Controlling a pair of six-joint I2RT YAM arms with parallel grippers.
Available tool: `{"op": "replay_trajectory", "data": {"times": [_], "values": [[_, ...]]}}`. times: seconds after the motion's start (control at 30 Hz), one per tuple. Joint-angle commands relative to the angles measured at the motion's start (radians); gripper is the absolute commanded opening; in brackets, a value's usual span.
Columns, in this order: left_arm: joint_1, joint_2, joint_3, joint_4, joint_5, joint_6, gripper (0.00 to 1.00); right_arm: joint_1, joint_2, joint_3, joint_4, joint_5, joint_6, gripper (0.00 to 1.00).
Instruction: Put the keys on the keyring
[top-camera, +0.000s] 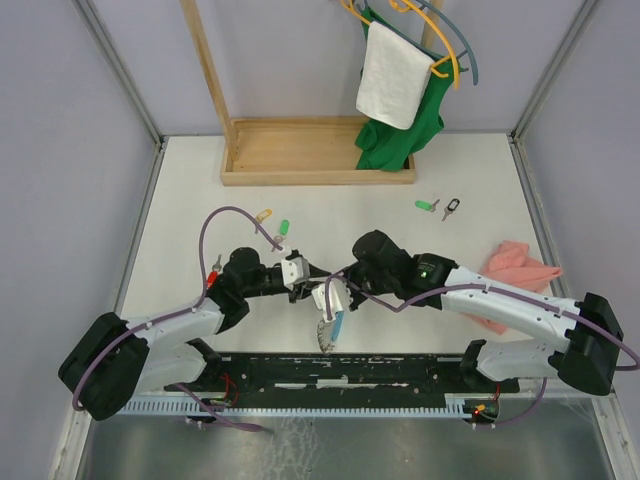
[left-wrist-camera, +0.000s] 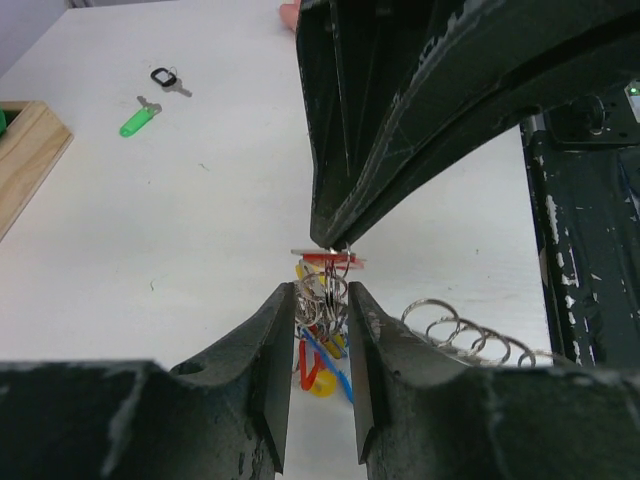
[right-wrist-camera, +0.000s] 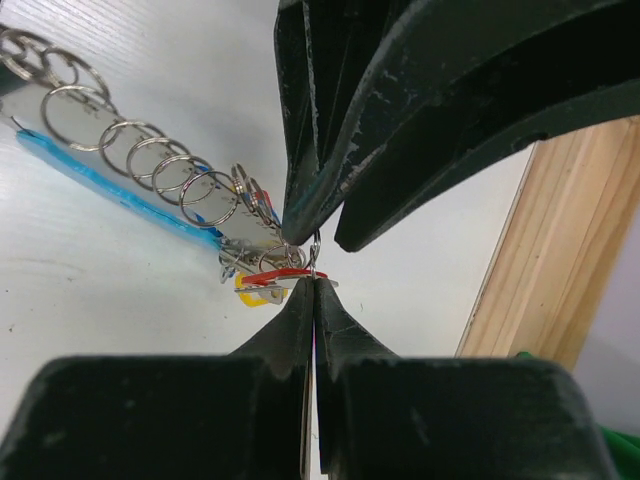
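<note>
Top external: white table (top-camera: 180, 200), pale walls (top-camera: 60, 100).

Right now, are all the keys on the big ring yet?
Not yet. Done: a bunch of coloured keys already hangs on the keyring. In hand: the right gripper pinches a red-tagged key at that bunch, with the left gripper open around it. Left: a green key and a black key lie loose on the table, plus a yellow key near the left arm.
</note>
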Motion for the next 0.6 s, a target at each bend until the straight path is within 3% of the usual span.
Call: {"op": "replay_trajectory", "data": {"times": [0.0,0.57], "values": [[0.002,0.013,0.056,0.012,0.068,0.039,0.34,0.001,-0.002,0.055,0.033,-0.03,-0.014,0.01],[0.002,0.043,0.096,-0.095,0.054,0.052,0.27,0.002,-0.03,0.045,0.039,-0.045,-0.007,0.01]]}}
